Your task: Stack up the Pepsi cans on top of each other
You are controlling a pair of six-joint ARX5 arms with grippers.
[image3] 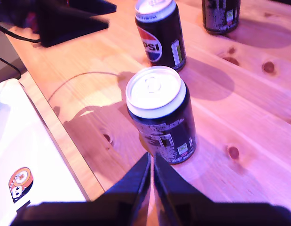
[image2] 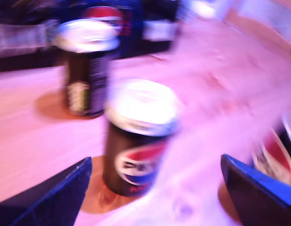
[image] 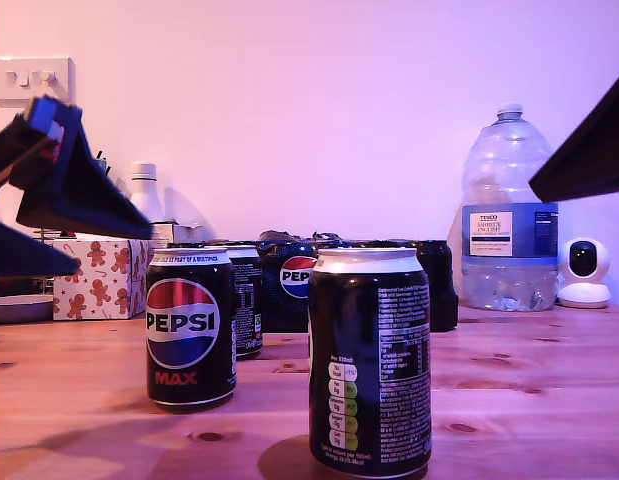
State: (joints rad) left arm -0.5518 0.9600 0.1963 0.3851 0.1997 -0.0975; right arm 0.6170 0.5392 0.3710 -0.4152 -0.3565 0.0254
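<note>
A: Can status?
B: Several cans on the table (image: 549,400), all upright, none stacked. Logo can (image: 190,328) sits toward the exterior view's left, text-side can (image: 370,360) nearest the camera, third can (image: 244,298) just behind the logo one.
A: Grippers?
B: First gripper (image2: 154,188): jaws spread wide, empty, logo can ahead of it; view blurred. Second gripper (image3: 151,181): fingers pinched together, empty, just short of the text-side can.
A: Tips for the pick?
B: Jaws should be centred on the can body, grip mid-height, can kept vertical, rims aligned before release.
</note>
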